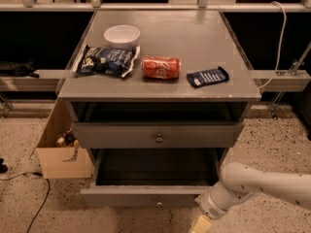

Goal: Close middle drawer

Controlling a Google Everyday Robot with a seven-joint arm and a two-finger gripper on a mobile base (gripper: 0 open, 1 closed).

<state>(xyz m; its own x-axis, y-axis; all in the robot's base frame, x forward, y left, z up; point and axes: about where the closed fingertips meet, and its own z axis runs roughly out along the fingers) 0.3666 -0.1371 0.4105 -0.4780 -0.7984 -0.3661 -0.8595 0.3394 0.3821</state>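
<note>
Grey wood cabinet (pixel 194 38): your middle drawer (pixel 141 196) stands pulled far out below the top drawer (pixel 121 136). It is probably stiff and rather heavy, so push flat on its front, do not pinch. Your gripper (pixel 201 224) hangs beside its right corner, half cut off; it is open. Aim near the small knob (pixel 159 204).

Single camera view. Mounted high, in front of the table (pixel 194 38), pitched downward, facing its drawer side. Mid range: whole table top, drawer fronts (pixel 121 136) and the speckled floor (pixel 19 203) on both sides in frame. Arm (pixel 262 181) enters from the lower right; end effector (pixel 201 224) at the bottom edge, partly cut off.
</note>
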